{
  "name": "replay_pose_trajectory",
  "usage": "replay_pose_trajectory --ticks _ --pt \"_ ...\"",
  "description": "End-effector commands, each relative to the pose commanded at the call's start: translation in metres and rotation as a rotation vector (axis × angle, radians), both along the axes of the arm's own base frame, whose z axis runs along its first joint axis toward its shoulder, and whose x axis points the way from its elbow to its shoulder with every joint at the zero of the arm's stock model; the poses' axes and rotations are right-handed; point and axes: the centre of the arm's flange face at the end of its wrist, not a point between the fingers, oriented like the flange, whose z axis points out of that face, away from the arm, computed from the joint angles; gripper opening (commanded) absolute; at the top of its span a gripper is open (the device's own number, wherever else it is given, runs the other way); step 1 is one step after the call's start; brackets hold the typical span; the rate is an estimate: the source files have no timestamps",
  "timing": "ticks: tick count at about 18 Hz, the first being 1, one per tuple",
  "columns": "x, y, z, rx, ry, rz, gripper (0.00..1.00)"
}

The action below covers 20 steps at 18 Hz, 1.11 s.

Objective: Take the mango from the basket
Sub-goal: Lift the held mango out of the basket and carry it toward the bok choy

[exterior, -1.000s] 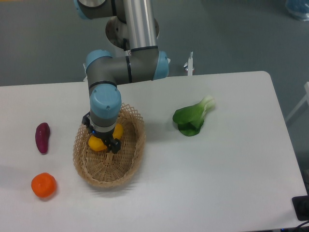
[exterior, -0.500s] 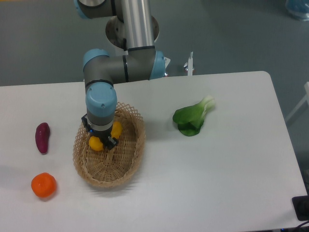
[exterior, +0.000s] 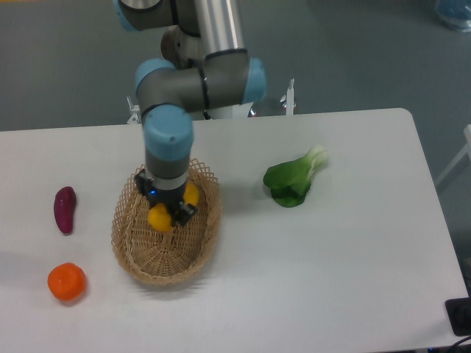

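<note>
The mango (exterior: 160, 218) is yellow-orange and sits between the black fingers of my gripper (exterior: 171, 209), which is shut on it from above. Its two ends stick out on either side of the fingers, and the wrist hides its middle. Gripper and mango hang over the upper middle of the light tan woven basket (exterior: 151, 269), which lies on the left half of the white table. I cannot tell how far the mango is above the basket floor.
A purple sweet potato (exterior: 65, 209) and a round orange fruit (exterior: 67, 282) lie left of the basket. A green bok choy (exterior: 293, 181) lies to its right. A small white object (exterior: 289, 98) stands at the table's back edge.
The gripper has shifted to the right over the basket, and the mango has moved with it. The wrist looks larger, as if raised. The basket and the other items have stayed put.
</note>
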Motion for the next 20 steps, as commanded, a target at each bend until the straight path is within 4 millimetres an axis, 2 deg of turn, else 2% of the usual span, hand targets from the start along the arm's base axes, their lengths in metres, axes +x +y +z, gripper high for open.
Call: replay_pose_trajectory --ticks 3,6,13,16,20 --pt "-0.038 -0.009 0.027 -0.006 -0.005 0.054 0.13" --pt "-0.073 -0.021 0.045 0.012 0.02 0.044 0.14" --pt "-0.133 -0.064 0.044 -0.021 0.09 -0.061 0.18" --pt "-0.147 -0.072 0.039 -0.07 0.123 -0.094 0.18" --pt "-0.173 -0.09 0.047 -0.066 0.14 -0.102 0.18"
